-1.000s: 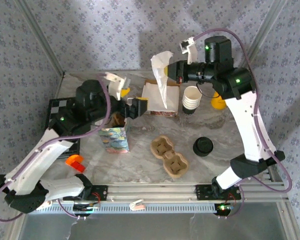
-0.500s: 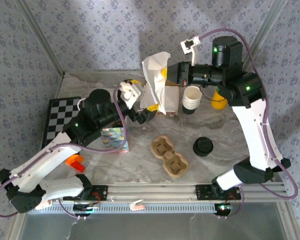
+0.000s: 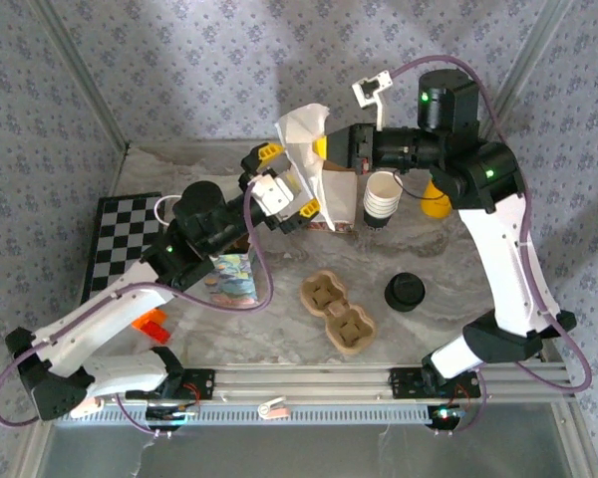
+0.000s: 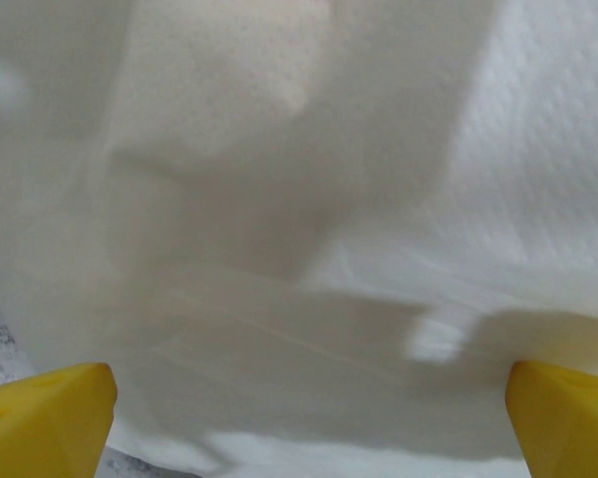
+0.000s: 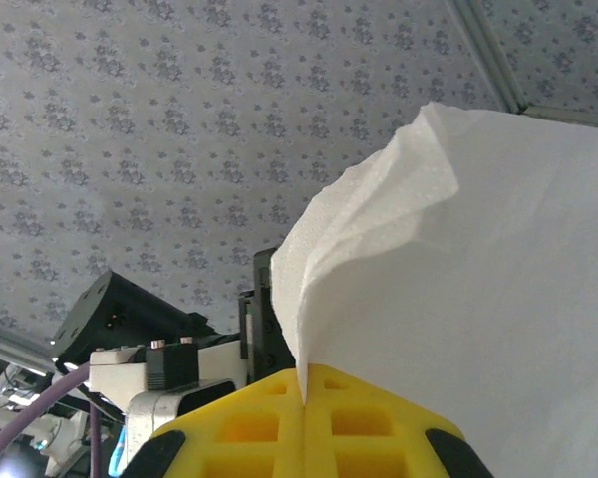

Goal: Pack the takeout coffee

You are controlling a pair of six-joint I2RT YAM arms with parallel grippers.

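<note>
The takeout coffee [image 3: 406, 292], a dark cup with a black lid, stands on the marble table right of the pulp cup tray [image 3: 337, 311]. High at the back, my right gripper [image 3: 322, 146] is shut on the top edge of a white paper sheet or bag [image 3: 307, 164], which hangs down from it. The wrist view shows the paper [image 5: 478, 279] pinched between the yellow jaws of the right gripper [image 5: 304, 398]. My left gripper [image 3: 284, 181] is open, its yellow fingers facing the hanging paper [image 4: 309, 249]; the left gripper [image 4: 309, 418] has the paper in front of its tips.
A stack of lidless cream-rimmed cups [image 3: 381, 199] and a yellow object [image 3: 436, 204] stand at the back right. A brown box [image 3: 337, 194] sits behind the paper. A colourful carton [image 3: 229, 277], an orange piece [image 3: 151, 324] and a checkered board [image 3: 120, 239] are on the left.
My left arm has moved a little to the right, closer to the hanging paper, with its fingers still open. The right gripper has carried the paper a little to the left.
</note>
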